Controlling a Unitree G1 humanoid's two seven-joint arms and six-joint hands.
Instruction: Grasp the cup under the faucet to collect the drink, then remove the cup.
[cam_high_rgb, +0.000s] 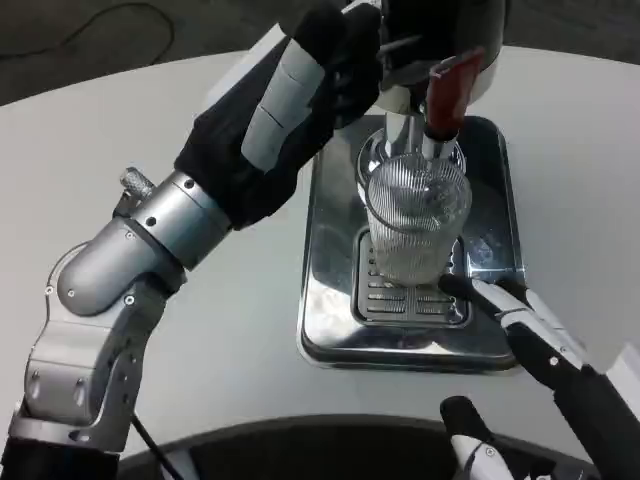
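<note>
**Cup on the drip tray, under the tap**

I count one clear ribbed glass cup (417, 222), one shiny rectangular steel drip tray (330, 250), one dispenser with a red tap handle (448, 90), and two robot hands.

The cup stands upright on the slotted grate (385, 298) at the centre of the tray, right of the frame's middle. Its long axis is vertical, its mouth up toward the metal spout (400, 135) directly above it.

My left hand (325, 65) is at the top centre, black-gloved and reaching up to the dispenser body (470, 30) beside the red handle. Its fingers are hidden against the dark housing, so I cannot tell whether they are closed on anything or merely touching.

My right hand (525, 325) comes in from the lower right, partly cut off by the frame edge. One white-and-black finger (470, 290) extends to the cup's base on its right side; I cannot tell whether the hand holds the cup. Another fingertip (460, 415) shows near the bottom edge.

The round white table (150, 120) carries the tray.
</note>
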